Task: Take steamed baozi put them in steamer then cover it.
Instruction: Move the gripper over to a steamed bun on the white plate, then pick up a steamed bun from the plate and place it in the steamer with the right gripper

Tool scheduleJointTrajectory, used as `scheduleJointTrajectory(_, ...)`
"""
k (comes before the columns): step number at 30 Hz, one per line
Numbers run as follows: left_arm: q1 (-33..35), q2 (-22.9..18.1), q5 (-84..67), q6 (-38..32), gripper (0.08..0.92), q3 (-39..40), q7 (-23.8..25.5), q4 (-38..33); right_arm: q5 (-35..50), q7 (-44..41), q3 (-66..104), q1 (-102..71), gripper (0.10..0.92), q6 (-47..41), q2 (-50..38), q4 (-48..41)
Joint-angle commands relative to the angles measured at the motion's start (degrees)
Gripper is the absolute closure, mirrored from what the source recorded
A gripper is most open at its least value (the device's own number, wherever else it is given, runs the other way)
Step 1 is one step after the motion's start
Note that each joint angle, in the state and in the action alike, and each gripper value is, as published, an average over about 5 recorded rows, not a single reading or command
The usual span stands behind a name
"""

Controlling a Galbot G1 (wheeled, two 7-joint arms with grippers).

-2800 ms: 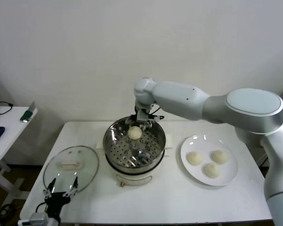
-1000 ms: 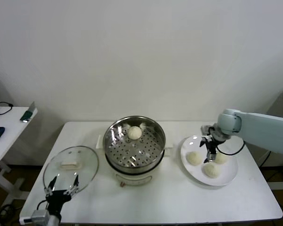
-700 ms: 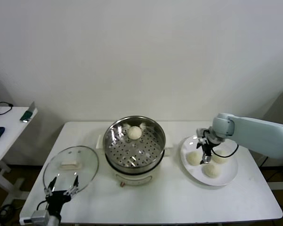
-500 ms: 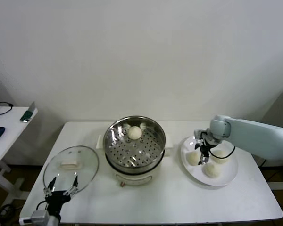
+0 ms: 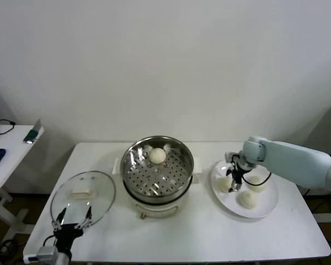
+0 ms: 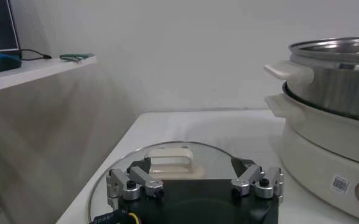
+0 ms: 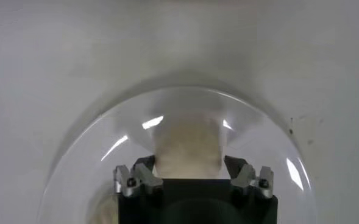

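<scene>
Nearest the robot, at the table's (image 5: 198, 237) front left corner, the left gripper (image 5: 71, 222) waits with its fingers spread wide apart and nothing between them, just in front of the cover (image 5: 83, 196); in the left wrist view those fingers (image 6: 133, 182) stand either side of the cover's (image 6: 167, 161) cream handle without touching it. The cover lies flat on the table, beside the steamer (image 5: 157, 168) on its left. The steamer stands in the middle of the table with its pot uncovered, and one steamed baozi (image 5: 158, 155) sits on the perforated tray toward the far rim. To the right of the steamer is a white plate (image 5: 267, 205) carrying three more buns. The right gripper (image 5: 231, 182) is down on the plate, its fingers straddling the bun nearest the steamer (image 5: 225, 185). In the right wrist view that bun (image 7: 185, 149) fills the gap between the fingers (image 7: 133, 176), which sit close against its sides; whether they are actually clamped on it cannot be told. The other two buns (image 5: 247, 199) lie just beside it, toward the plate's right and front.
</scene>
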Motion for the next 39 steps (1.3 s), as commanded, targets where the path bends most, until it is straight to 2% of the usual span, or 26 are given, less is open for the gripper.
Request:
scheduleJointTrajectory(1, 0.03, 0.04, 0.03, -0.01, 0.177, -0.05, 0.02, -0.11, -0.04, -0.51, 0.46, -0.41, 0.362, 0.1, 0.27, -0.75)
scheduleJointTrajectory(9, -0.15, 0.3, -0.01, 0.1, 0.177, -0.36, 0.05, -0.18, 1.57, -1.82, -2.7, 6.83, 0.397, 0.67, -0.97, 2.57)
scheduleJointTrajectory(21, -0.66, 0.77, 0.2, 0.22, 0.177, 0.05, 0.16, -0.39, 16.17, -5.99, -23.28, 44.41, 0.397, 0.6, -0.9, 17.27)
scheduleJointTrajectory(28, -1.0, 1.11, -0.13, 0.28, 0.177, 0.11, 0.22, -0.53, 26.59, -3.86, -19.95, 51.9, 0.397, -2.83, 4.94, 24.09)
scheduleJointTrajectory(34, -1.16, 1.25, -0.15, 0.35, 0.177, -0.17, 0.22, -1.07, 34.1, 1.84, -14.31, 48.86, 0.397, -8.2, 13.41, 26.59)
scheduleJointTrajectory(39, -1.34, 1.32, 0.02, 0.36, 0.177, -0.89, 0.25, -1.54, 37.24, 6.15, -12.19, 44.41, 0.397, -11.14, 20.91, 25.69)
